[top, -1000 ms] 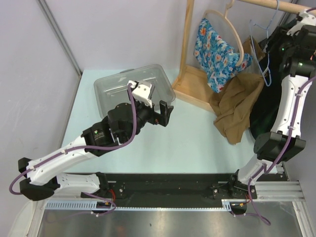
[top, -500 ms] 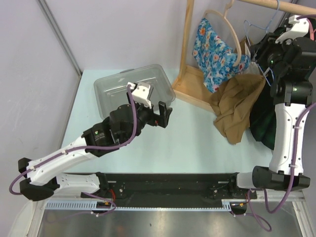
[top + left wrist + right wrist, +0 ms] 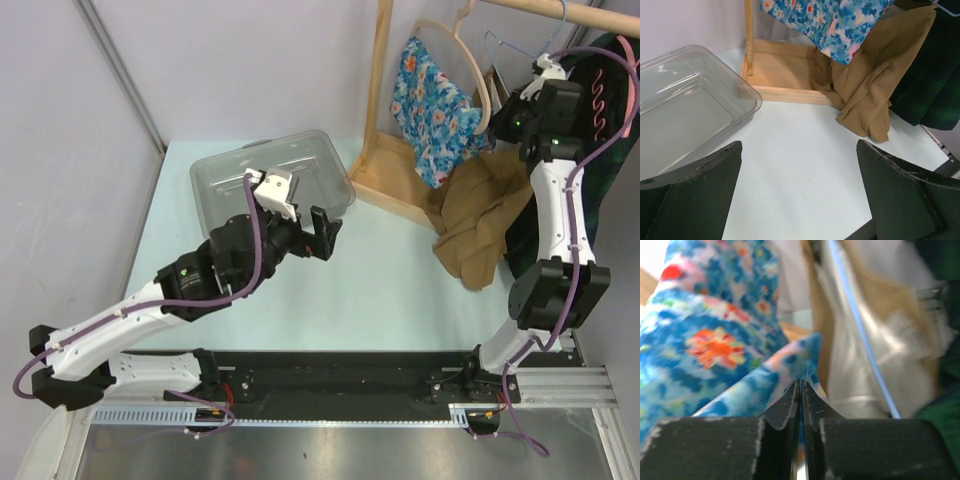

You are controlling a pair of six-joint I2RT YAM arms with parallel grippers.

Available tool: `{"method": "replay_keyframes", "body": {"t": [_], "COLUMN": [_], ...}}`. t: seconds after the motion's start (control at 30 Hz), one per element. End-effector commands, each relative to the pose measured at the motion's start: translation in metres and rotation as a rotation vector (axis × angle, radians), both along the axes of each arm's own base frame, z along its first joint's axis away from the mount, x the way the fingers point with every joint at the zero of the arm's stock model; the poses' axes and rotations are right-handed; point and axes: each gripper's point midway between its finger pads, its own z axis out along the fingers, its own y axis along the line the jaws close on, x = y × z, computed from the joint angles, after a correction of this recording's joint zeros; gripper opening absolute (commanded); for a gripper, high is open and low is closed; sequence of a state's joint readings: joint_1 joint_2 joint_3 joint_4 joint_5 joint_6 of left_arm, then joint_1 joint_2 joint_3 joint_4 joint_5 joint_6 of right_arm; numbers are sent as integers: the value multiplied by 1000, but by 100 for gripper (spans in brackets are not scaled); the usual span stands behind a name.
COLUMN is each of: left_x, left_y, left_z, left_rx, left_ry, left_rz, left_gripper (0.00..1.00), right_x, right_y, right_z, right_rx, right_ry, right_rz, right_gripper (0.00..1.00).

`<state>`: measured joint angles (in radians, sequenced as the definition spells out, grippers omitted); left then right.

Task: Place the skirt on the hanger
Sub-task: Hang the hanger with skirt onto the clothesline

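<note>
We see a pale table [image 3: 380, 280] with a wooden rack [image 3: 378, 90] at its far edge and a clear bin [image 3: 215, 185] to its left. The floral skirt [image 3: 430, 110] hangs draped through the wooden hanger [image 3: 484, 85] on the rack's rod, above a tan garment [image 3: 480, 215] slumped onto the rack's base. The left gripper [image 3: 326, 232] hovers over the table beside the bin, its fingers spread wide and holding nothing. The right gripper [image 3: 800, 385] is pressed together, pinching a fold of the skirt's edge.
</note>
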<state>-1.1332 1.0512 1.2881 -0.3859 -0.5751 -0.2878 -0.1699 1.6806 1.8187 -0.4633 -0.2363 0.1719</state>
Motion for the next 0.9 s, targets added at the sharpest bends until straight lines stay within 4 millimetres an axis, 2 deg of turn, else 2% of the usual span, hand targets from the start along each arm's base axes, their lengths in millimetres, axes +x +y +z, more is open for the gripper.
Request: {"method": "replay_keyframes", "body": {"t": [0.0,0.1,0.13,0.17,0.23,0.3,0.53,0.57,0.63,0.67,0.7,0.73,0.77,0.8,0.83,0.87], "left_x": [3,2,3,2,2,1,1,1,2,2,3,5,5,6,8,9], "left_y": [12,14,15,16,18,20,20,21,21,20,21,21,22,21,18,20], "left_z": [4,4,5,3,3,4,1,1,-1,-3,-5,-7,-10,-9,-15,-20], "left_rx": [-7,-1,1,2,0,-7,-4,-7,-3,0,9,16,32,40,64,81], "left_ry": [-14,-21,-22,-21,-23,-27,-25,-24,-17,-12,-5,3,10,12,21,36], "left_rz": [39,42,45,45,49,51,51,51,60,63,71,81,87,90,96,113], "left_gripper": [99,100,100,100,100,100,100,100,100,99,100,100,100,100,100,100], "right_x": [-3,-8,-10,-15,-21,-31,-61,-69,-78,-88,-101,-109,-120,-135,-142,-153], "right_y": [40,55,61,64,69,76,105,105,82,71,49,42,37,31,30,31], "right_z": [18,15,6,10,2,7,-13,-12,-12,-19,-7,-5,-14,-5,-6,-13], "right_rx": [1,8,8,1,3,-3,-39,-38,-65,-68,-55,-40,-32,-21,-26,-34], "right_ry": [-84,-91,-77,-91,-74,-86,-9,6,22,62,39,42,76,58,67,98], "right_rz": [118,152,161,163,170,185,210,186,49,-20,-138,-163,-182,-202,-204,-199], "right_gripper": [6,6,6,6,5,5,5,5,5,5,6,9,19,26,37,64]}}
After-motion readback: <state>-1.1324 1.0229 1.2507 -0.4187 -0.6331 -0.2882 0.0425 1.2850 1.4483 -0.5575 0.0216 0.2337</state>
